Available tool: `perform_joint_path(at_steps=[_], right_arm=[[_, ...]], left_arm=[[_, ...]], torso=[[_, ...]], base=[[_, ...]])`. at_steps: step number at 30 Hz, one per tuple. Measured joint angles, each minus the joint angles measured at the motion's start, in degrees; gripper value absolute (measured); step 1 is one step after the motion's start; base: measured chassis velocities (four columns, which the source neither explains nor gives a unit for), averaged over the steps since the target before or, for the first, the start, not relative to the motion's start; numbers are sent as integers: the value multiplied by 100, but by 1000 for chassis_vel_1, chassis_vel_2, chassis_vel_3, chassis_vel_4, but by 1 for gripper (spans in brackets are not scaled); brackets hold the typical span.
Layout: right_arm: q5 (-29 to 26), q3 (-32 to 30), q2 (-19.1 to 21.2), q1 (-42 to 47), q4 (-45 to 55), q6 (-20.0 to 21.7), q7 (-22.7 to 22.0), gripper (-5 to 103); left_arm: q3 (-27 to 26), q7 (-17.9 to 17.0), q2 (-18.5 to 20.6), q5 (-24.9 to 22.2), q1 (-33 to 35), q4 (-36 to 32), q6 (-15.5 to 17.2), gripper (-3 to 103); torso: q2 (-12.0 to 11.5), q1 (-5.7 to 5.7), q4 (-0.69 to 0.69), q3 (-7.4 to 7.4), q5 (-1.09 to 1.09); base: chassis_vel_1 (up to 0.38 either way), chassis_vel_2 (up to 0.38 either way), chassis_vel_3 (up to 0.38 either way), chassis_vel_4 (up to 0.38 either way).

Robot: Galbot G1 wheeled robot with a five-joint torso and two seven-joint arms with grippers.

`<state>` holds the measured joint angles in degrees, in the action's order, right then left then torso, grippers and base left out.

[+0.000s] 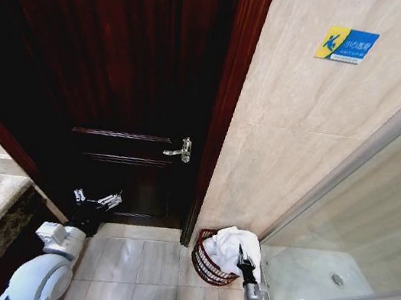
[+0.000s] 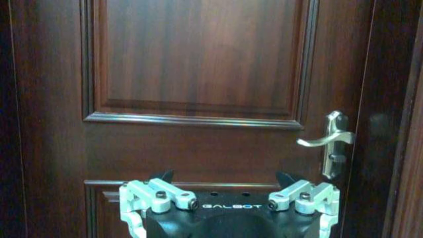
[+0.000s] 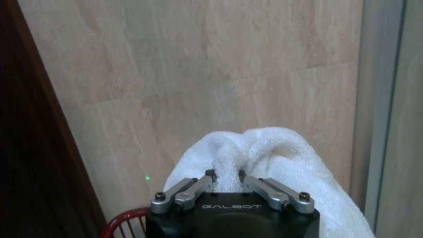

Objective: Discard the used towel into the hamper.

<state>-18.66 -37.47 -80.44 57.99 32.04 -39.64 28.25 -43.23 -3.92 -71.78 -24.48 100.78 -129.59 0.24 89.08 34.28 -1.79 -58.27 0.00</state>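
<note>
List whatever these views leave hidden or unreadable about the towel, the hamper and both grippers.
- Hamper: its inside is covered by the towel in the head view; in the right wrist view only a bit of rim, cut off by the edge.
- Towel: its lower part is hidden by the right gripper, which is pinched shut on it.
- Left gripper, open before the door: fingertips dark against the wood.
- Wall sign: text too small.

Towel (image 1: 230, 247) in hamper (image 1: 205, 263) by wall (image 1: 296, 136), right of door (image 1: 118, 89).
</note>
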Motion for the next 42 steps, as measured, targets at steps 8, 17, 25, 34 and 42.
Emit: perform_joint_path(at_steps=[8,17,25,34,42], right_arm=[[144,-51,34,2,38,184,111,8],[432,-32,141,62,254,621,150,8],[715,41,263,-21,282,1090,538,8],[1206,1,203,-316,-125,1411,615,8],[1649,86,158,-496,-298,1649,194,8]], left_arm=[[0,0,0,0,0,0,0,100],[0,0,0,0,0,0,0,100],[0,0,0,0,0,0,0,100],[0,0,0,0,0,0,0,100],[0,0,0,0,0,0,0,100]], torso=[[0,0,0,0,0],[0,0,0,0,1],[0,0,0,0,0],[0,0,0,0,0],[0,0,0,0,0]], base=[[0,0,0,0],[0,0,0,0],[0,0,0,0],[0,0,0,0],[0,0,0,0]])
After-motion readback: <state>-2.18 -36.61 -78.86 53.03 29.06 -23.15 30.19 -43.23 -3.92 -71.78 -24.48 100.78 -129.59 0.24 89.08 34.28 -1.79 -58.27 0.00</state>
